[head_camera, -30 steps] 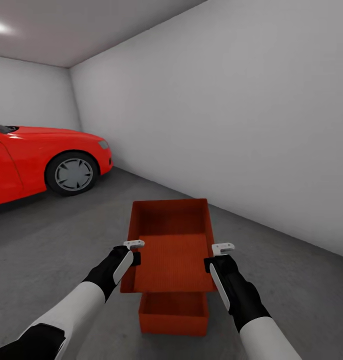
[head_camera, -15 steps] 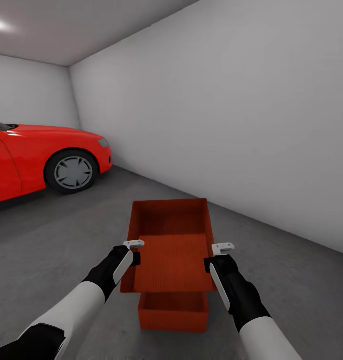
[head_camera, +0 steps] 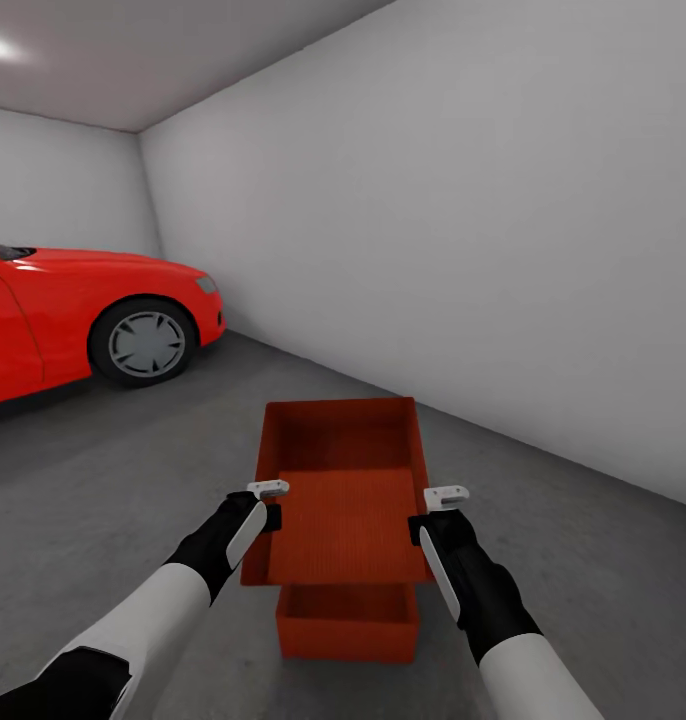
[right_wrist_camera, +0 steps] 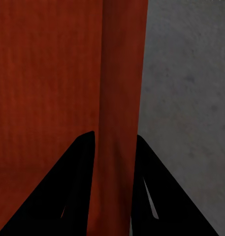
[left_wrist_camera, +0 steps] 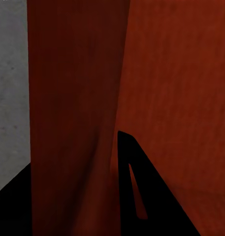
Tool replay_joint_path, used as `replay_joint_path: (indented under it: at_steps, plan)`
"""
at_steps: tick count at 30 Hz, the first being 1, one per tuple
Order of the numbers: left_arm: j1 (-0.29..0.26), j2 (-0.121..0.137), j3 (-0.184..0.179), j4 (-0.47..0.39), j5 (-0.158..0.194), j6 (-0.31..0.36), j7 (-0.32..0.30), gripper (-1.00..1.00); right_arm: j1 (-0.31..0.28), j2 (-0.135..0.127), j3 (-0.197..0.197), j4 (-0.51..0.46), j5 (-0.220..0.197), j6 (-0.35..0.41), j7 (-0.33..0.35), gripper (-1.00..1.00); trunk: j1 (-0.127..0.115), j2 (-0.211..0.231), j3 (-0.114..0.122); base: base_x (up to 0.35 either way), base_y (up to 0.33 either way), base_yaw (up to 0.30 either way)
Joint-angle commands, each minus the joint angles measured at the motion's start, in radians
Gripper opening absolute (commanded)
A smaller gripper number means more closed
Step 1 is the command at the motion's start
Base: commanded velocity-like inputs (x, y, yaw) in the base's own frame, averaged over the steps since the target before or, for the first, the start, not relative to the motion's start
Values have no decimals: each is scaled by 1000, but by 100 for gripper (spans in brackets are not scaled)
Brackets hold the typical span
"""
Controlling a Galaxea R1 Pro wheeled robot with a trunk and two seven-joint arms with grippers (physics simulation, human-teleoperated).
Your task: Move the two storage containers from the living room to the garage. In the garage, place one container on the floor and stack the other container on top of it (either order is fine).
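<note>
Two storage containers, orange-red, lower centre of frame. Lower container (head_camera: pixel 348 622) rests on the grey concrete floor (head_camera: pixel 103 470). Upper container (head_camera: pixel 345 490) is held above it, its near end overlapping the lower one. Left pincer (head_camera: pixel 267 502) clamps the upper container's left wall; right pincer (head_camera: pixel 435 508) clamps its right wall, one finger either side. Red car (head_camera: pixel 93 320), middle left. White wall (head_camera: pixel 463 230), upper right.

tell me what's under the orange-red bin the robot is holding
A second orange-red rectangular bin sits on the grey concrete floor, below the held orange-red bin. Only its near end shows; the held bin covers the rest, so contact can't be judged.
</note>
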Motion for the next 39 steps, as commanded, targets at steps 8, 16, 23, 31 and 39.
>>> replay_joint_path:
  at_steps: [8, 16, 23, 31, 39]
  plan:
    - [0, -24, 3, -3, -33, -14, -3, -100, 1, 27, 36, 2, -28, -3, 4, -100, 0, 0, 0, 265, -37, 0]
    - [0, -25, 3, -4, -33, -14, -3, -100, 1, 27, 36, 3, -28, -2, 4, -100, 0, 0, 0, 168, -44, 0]
    - [0, -25, 3, -5, -33, -14, 0, -100, 1, 27, 36, 2, -28, -2, 4, -100, 0, 0, 0, 6, -1, 0]
    - [0, -26, 4, -2, -33, -14, 0, -100, 1, 27, 36, 3, -28, -2, 4, -100, 19, -35, -16, 0, 0, 0]
    - [0, -26, 4, -2, -33, -14, 0, -100, 1, 27, 36, 3, -28, -2, 4, -100, 50, -91, -41, 0, 0, 0]
